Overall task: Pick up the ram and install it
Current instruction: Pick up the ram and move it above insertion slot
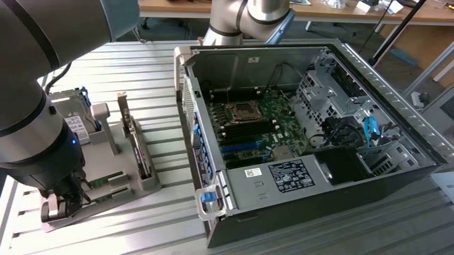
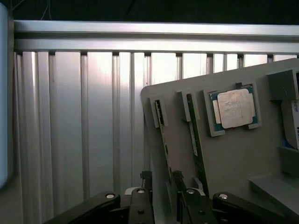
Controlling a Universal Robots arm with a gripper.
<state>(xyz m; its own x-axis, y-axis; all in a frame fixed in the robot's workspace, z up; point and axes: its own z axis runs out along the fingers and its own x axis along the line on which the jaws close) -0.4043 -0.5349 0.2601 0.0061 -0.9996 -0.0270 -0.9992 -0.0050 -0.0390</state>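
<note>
- Two sticks stand on edge in slots of the grey holder (image 2: 233,158), so fingers (image 2: 146,184) can straddle them.
- Claw (image 2: 163,186)?
- Open, astride the ram (image 2: 163,135), the stick by the holder's edge; not clamped, I'd say. Second stick (image 2: 195,140) just beside.
- Surface?
- Ribbed metal bench (image 2: 70,116), open computer case (image 1: 319,212) beside the holder.

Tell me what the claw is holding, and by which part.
Nothing. The claw stands open astride the end of one ram seated in the holder.
</note>
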